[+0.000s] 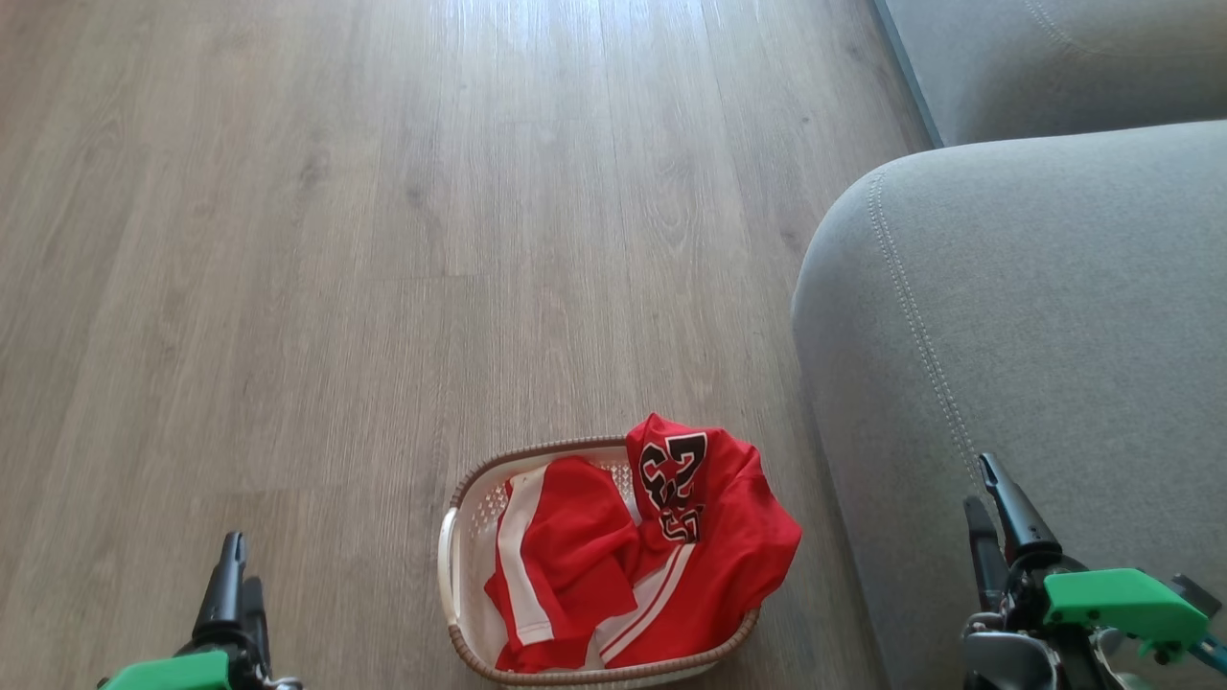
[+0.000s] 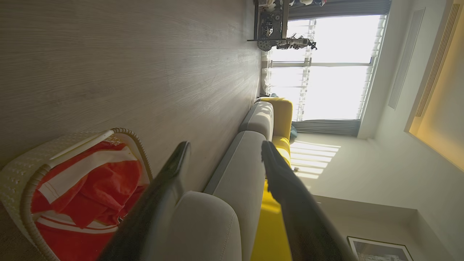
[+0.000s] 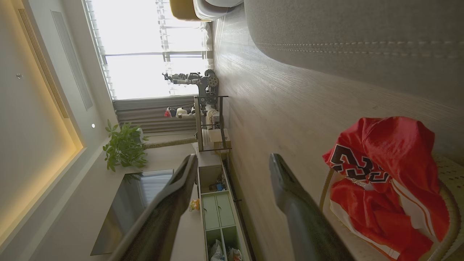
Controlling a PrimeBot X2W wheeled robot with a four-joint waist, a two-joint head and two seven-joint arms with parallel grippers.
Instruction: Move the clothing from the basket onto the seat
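Observation:
The cream basket [image 1: 458, 537] stands on the wood floor just left of the grey sofa [image 1: 1035, 316]. Two shiny red garments fill it: one with white stripes [image 1: 566, 556] on the left, and one with black-and-white number print [image 1: 709, 517] heaped over the right rim. My left gripper [image 1: 240, 565] is open at the lower left, apart from the basket. My right gripper [image 1: 980, 484] is open at the lower right, over the sofa's edge. The left wrist view has the open gripper [image 2: 225, 146], the basket [image 2: 21, 174], red cloth [image 2: 90, 188] and the sofa [image 2: 239, 170]. The right wrist view has the open gripper [image 3: 233, 159] and the numbered garment [image 3: 391, 145].
Bare wood floor [image 1: 383, 240] stretches ahead and to the left of the basket. A second sofa section [image 1: 1054, 57] lies at the far right. Far off stand a metal rack [image 3: 208, 119], a potted plant [image 3: 125, 145], a low cabinet [image 3: 217, 214] and yellow cushions [image 2: 281, 119].

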